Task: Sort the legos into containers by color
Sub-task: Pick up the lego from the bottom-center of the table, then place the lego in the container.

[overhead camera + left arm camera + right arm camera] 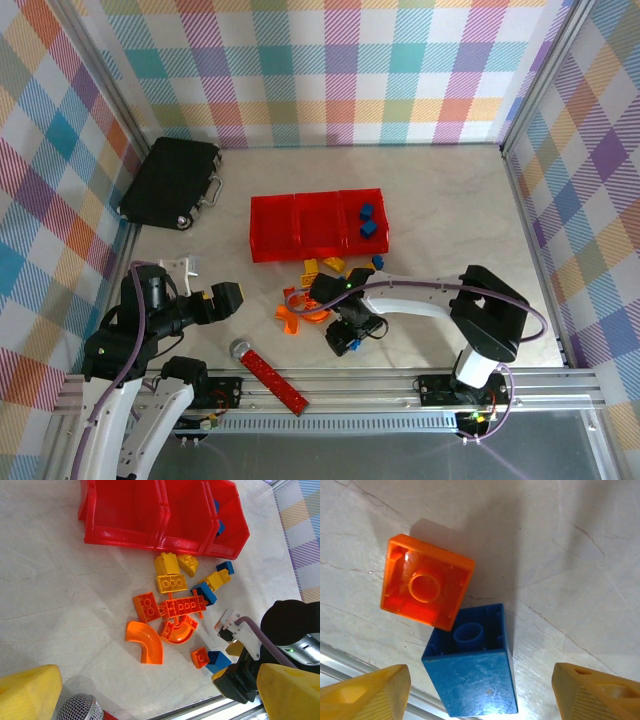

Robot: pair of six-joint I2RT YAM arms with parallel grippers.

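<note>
By the table's (450, 200) near edge, the right end effector (482, 692) straddles a blue brick (470, 680) touching an orange brick (427, 582), jaws apart, gripping nothing. The left end effector (218, 300) is wide open and empty.

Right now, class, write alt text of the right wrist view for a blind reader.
A blue brick, hollow underside showing, sits between the open right gripper's yellow fingertips, untouched, beside an upturned orange brick on a pale marbled table.
</note>
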